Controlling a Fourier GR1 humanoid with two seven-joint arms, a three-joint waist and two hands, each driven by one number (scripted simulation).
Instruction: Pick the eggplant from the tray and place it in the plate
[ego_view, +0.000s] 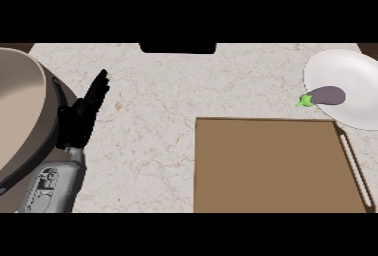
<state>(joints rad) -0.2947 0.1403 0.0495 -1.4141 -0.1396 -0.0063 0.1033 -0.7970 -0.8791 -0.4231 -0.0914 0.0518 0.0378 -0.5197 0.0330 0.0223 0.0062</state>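
- eggplant (327, 96) lies on plate (347, 90) at 2 o'clock, green stem over the rim
- tray (269, 165) at 5 o'clock, bare
- left hand (83, 112) at 9 o'clock, fingers straight, holding nothing
- right hand not visible
- placing step looks done; next probably just stay clear

Even, bright, flat light — a faint shadow edges the tray (266, 165); no glare, perhaps slightly soft.

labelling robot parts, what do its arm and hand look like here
Only the left arm shows: a light grey forearm with darker recessed panels in its casing, ending in an all-black left hand with slim fingers. No cables or lettering visible. The right hand is out of view.
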